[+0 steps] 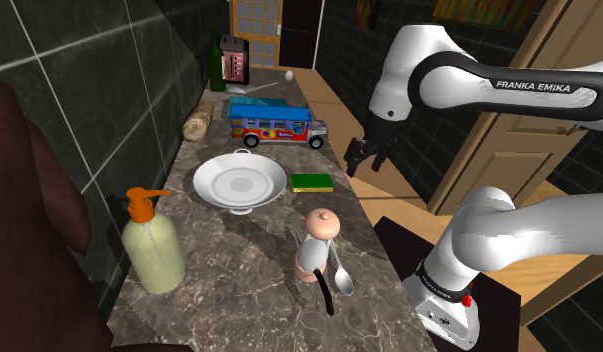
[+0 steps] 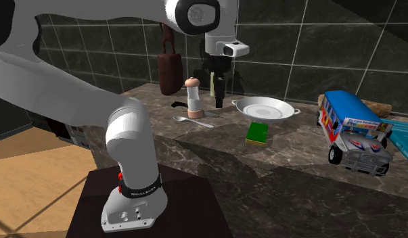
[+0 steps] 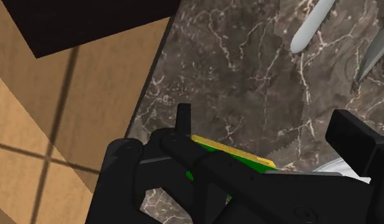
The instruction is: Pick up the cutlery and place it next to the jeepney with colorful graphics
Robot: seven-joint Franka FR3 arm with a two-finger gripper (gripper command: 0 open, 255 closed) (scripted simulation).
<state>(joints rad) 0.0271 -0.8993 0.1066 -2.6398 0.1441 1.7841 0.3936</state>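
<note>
The shoulder view gives the layout: the spoon (image 1: 343, 280), silver with a rounded bowl, lies on the marble counter (image 1: 239, 262) just beside a shaker (image 1: 316, 243), well apart from the colourful jeepney (image 1: 276, 124). The wrist view adds a green-and-yellow sponge (image 3: 238, 153) beneath my gripper (image 3: 267, 121). My fingers are spread wide and hold nothing.

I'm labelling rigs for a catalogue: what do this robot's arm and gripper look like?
The arm has glossy white rounded links with dark joints, and FRANKA EMIKA lettering in white on a dark band. Its base carries a small red mark. The gripper is all black, with two blocky fingers.
</note>
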